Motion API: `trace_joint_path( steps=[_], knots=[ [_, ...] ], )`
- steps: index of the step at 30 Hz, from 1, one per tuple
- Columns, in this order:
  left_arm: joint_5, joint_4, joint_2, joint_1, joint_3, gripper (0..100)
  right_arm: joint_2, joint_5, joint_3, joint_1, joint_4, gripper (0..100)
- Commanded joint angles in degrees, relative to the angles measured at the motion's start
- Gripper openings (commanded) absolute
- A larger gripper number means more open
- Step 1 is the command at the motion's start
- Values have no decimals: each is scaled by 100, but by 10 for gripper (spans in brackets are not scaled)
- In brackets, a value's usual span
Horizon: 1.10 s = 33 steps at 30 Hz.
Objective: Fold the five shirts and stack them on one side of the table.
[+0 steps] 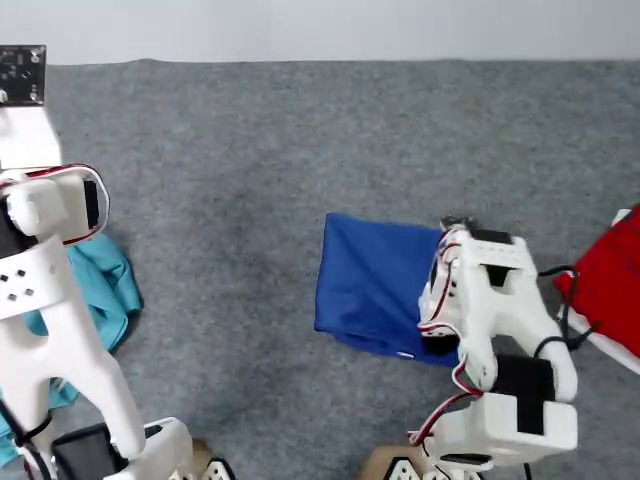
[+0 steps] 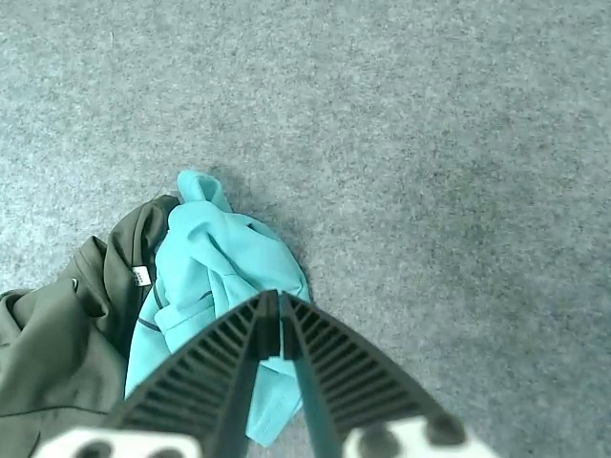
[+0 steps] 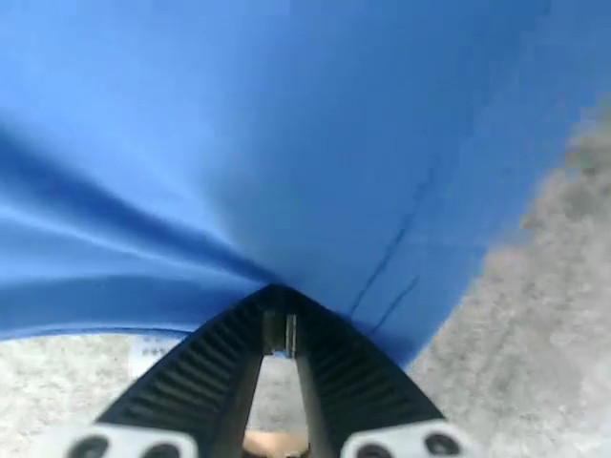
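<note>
The grey table [image 1: 250, 150] runs to a straight far edge against a pale wall [image 1: 330, 28]. Its whole far half is bare, as is a broad strip down the middle between the two arms. The cloth sits on the near half. A blue shirt [image 1: 370, 285] lies right of centre, its left edge straight and clean, its near edge slanting, and its right part under the right arm [image 1: 490, 300]. The right gripper [image 3: 277, 320] is clamped on this blue shirt, and tight creases fan out from the pinch. A small white label [image 3: 153, 358] shows at the hem beside it. A red shirt [image 1: 612, 280] lies at the right edge and runs out of view. On the left, a teal shirt [image 2: 220, 258] is bunched up and touches a crumpled dark green shirt [image 2: 57, 353]. The left gripper [image 2: 279, 310] is above the teal shirt with its fingertips pressed together and nothing visibly between them.
</note>
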Motion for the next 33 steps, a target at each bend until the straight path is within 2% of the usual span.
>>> trace_joint_path(
  steps=[1,4,8,15,18,30,33],
  knots=[
    [26,105,-211,-26,-22,22,-576,44,-712,84,593,9],
    [26,105,-211,-26,-22,22,-1138,70,-1116,101,866,9],
    [26,105,-211,-26,-22,22,-1402,79,-1187,110,708,9],
    [26,105,-211,-35,-22,22,-356,79,-1266,242,-910,9],
    [26,105,-211,-44,-22,22,180,62,-1609,259,-1279,9],
    [26,105,-211,-44,-22,22,1780,62,-3349,40,-1262,9],
    [26,105,-202,-35,-22,22,1684,44,-3648,31,-866,9]
  ],
)
